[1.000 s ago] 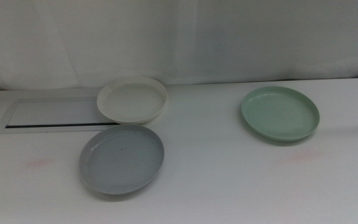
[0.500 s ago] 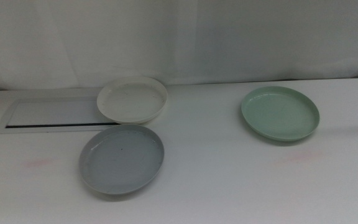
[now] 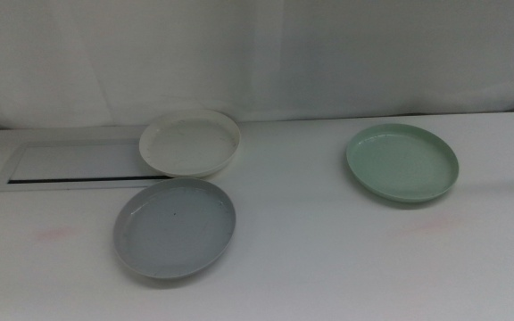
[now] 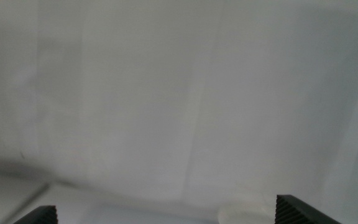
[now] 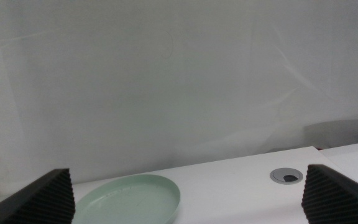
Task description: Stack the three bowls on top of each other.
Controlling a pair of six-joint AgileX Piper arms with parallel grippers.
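Looking down, we see the white bowl (image 3: 190, 142) overlapping the panel (image 3: 70, 164), grey bowl (image 3: 176, 227) touching below, mint bowl (image 3: 402, 162) far right; both grippers' fingers (image 5: 179, 205) (image 4: 166, 214) spread, empty.

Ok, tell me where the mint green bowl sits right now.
In the middle view the mint green bowl lies alone on the table's right side, well apart from the white bowl and grey bowl at left; the right wrist view shows it too.

White bowl (image 3: 190, 142) touches grey bowl (image 3: 175, 227); mint bowl (image 3: 402, 162) apart (all unstacked).
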